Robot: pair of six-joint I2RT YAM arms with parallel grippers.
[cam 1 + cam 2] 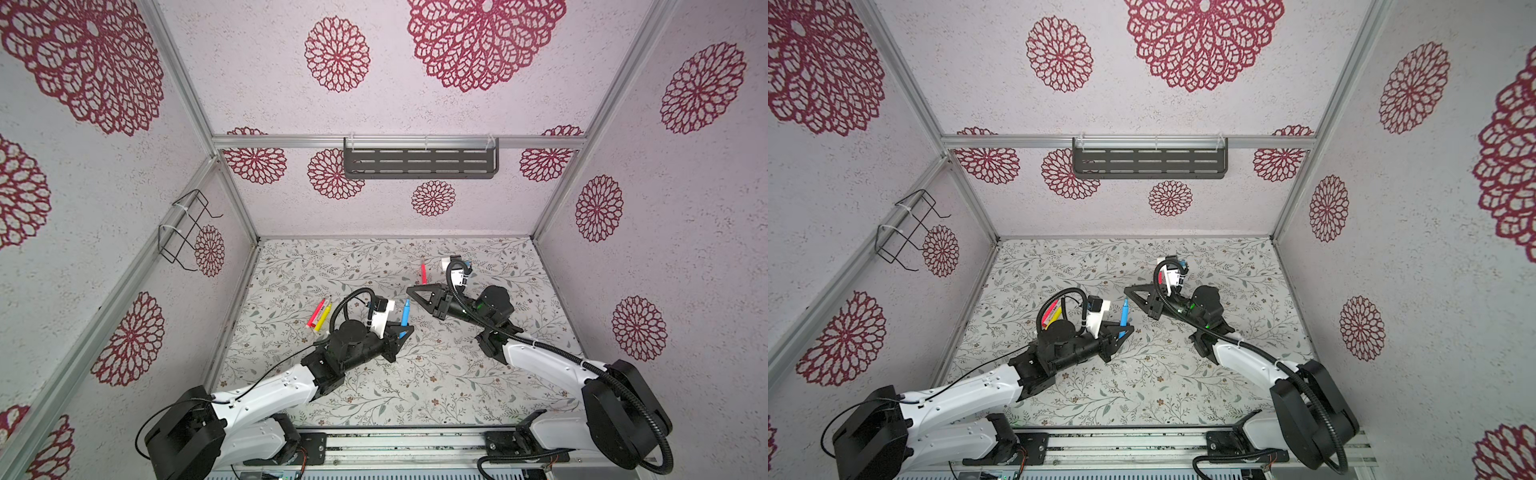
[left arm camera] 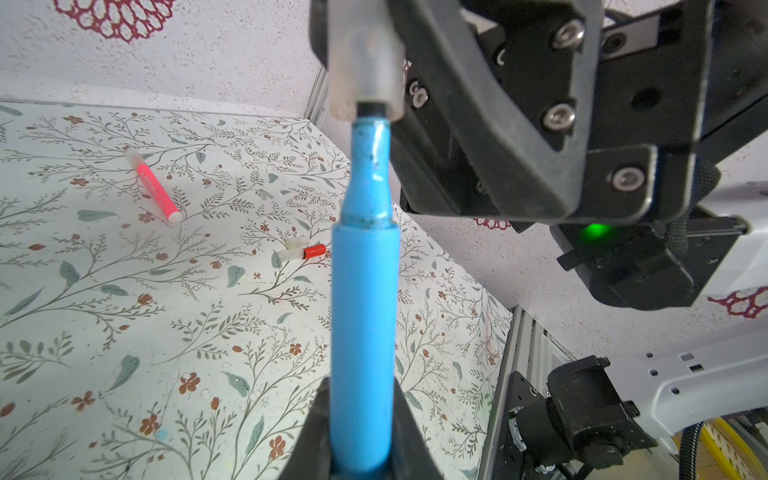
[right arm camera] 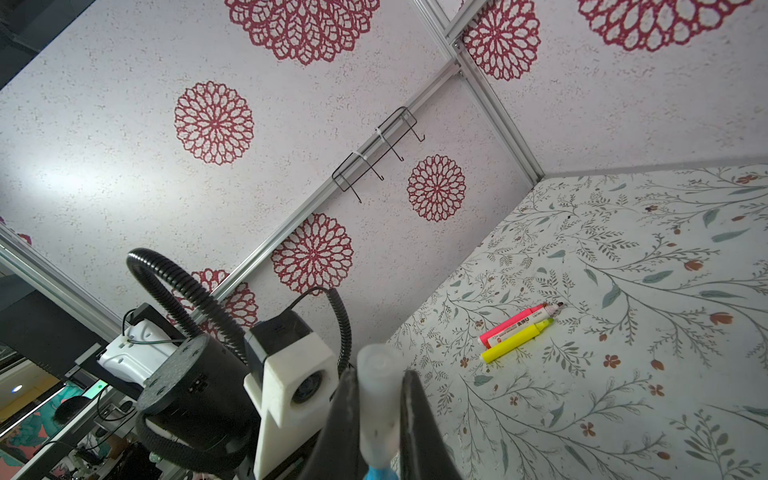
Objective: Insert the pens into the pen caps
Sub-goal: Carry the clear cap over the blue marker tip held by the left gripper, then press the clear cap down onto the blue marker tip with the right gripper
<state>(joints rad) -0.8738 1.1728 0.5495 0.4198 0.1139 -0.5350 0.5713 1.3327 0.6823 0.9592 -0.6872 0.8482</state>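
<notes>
My left gripper (image 2: 361, 390) is shut on a blue pen (image 2: 363, 311), which stands upright above the table in both top views (image 1: 404, 313) (image 1: 1124, 316). My right gripper (image 3: 380, 376) is shut on a pale translucent pen cap (image 3: 376, 399) and meets the pen from above (image 1: 410, 289). In the left wrist view the pen's dark tip sits just inside the cap's mouth (image 2: 365, 62). A pink pen (image 1: 316, 312) and a yellow pen (image 1: 323, 316) lie side by side at the left. Another pink pen (image 2: 156, 189) lies further back. Loose pale caps (image 2: 297, 242) and a red cap (image 2: 313, 251) lie near it.
A black slotted shelf (image 1: 419, 163) hangs on the back wall and a wire rack (image 1: 187, 228) on the left wall. Patterned walls close in the floral table (image 1: 374, 386) on three sides. An aluminium rail (image 1: 399, 446) carries both arm bases at the front.
</notes>
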